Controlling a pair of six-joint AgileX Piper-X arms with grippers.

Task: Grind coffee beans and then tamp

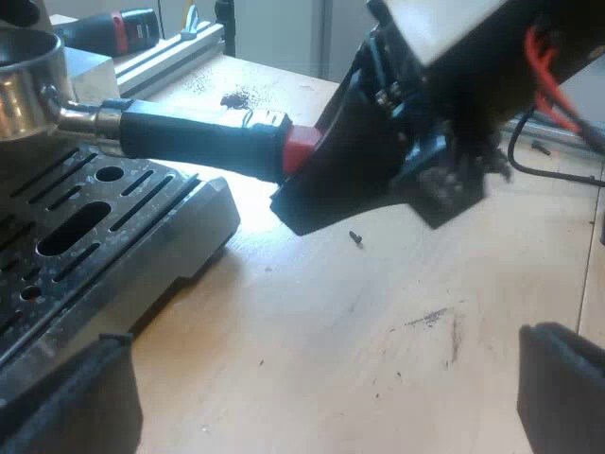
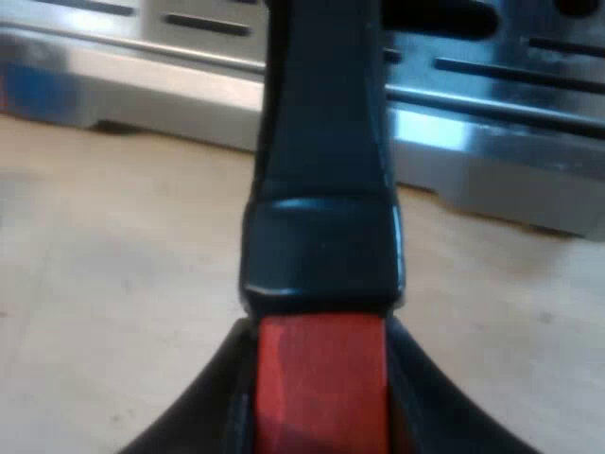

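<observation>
Right claw clenched on holder over machine tray; left claw hung released. Judged grinding step; next called for seating holder squarely.

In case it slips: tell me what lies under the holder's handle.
Under the holder's handle lie the machine's slotted drip tray, nearer the metal basket, and bare wooden table towards the red end. The right gripper clamps that end and hides the table right beneath it.

Your holder is shiny metal with a matt black plastic handle; drip tray glossy metal; counter pale wood.
</observation>
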